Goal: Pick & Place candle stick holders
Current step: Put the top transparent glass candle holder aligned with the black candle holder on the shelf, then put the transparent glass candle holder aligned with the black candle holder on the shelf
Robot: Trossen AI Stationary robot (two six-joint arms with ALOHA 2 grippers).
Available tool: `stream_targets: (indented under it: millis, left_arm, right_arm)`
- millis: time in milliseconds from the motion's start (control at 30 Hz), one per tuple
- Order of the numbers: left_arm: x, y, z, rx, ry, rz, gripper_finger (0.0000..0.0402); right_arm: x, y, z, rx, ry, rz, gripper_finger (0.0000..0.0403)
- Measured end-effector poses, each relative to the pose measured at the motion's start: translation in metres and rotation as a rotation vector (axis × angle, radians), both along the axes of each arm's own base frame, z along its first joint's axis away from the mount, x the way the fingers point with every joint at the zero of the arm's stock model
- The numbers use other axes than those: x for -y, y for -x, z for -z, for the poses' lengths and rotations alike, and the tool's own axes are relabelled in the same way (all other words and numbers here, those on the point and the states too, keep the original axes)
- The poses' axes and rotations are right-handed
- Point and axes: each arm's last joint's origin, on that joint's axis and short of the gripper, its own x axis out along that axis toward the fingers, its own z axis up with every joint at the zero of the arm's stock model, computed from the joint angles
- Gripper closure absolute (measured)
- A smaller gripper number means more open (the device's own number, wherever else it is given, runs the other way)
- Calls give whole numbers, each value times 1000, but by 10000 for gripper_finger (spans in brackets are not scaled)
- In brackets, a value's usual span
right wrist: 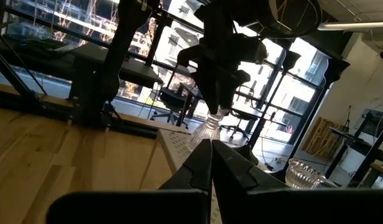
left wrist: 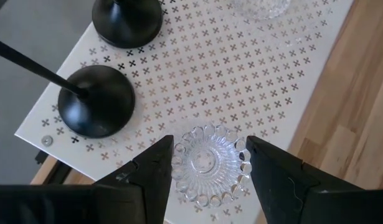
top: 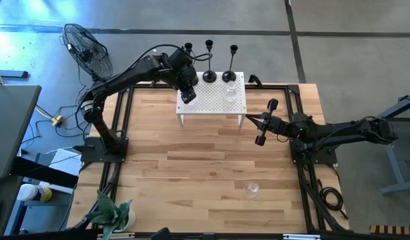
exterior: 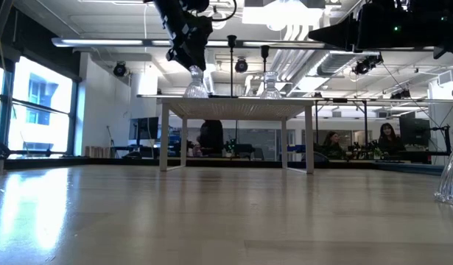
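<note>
High view first: my left gripper hangs over the near-left corner of the white rack, and my right gripper waits off the rack's right end, fingers pinched shut on nothing. Left wrist view gives the detail: my left fingers stand spread on either side of a clear glass holder that sits upright on the rack's edge, flanking it, and I can't tell whether the pads touch it yet. Black candlesticks stand upright along the rack's far side, stems vertical, just beyond my left gripper and well away from my right. Another glass holder is farther right on the rack, a third down on the table. So left arm is nearer; the glass sits straight below it, axis vertical.
</note>
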Motion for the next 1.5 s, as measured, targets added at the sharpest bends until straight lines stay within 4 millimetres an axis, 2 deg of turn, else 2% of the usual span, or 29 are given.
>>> stream_targets:
  millis: [567,700,867,967,1033,1133,1200,1367,1500]
  left_arm:
    - [-2,-2,-4,31,-34,12,150]
    - [0,2,-27,37,-117,49,147]
    - [17,8,-69,74,-274,94,171]
    - [34,16,-83,79,-333,118,208]
    - [46,19,-84,85,-342,136,241]
    - [66,18,-76,114,-353,176,292]
    - [77,15,-63,134,-348,211,322]
    - [106,12,-19,255,-348,266,375]
    - [128,18,19,432,-356,288,393]
  right_arm:
    - [0,0,0,3,0,0,403]
    - [0,0,0,3,0,1,402]
    - [0,0,-1,10,0,0,403]
    - [0,0,-1,14,-7,0,403]
    - [0,0,-1,15,-11,5,403]
    - [0,0,-1,21,-30,2,403]
    - [0,0,-1,26,-47,-1,403]
    - [0,0,1,23,-111,-9,403]
    - [1,0,5,7,-185,26,403]
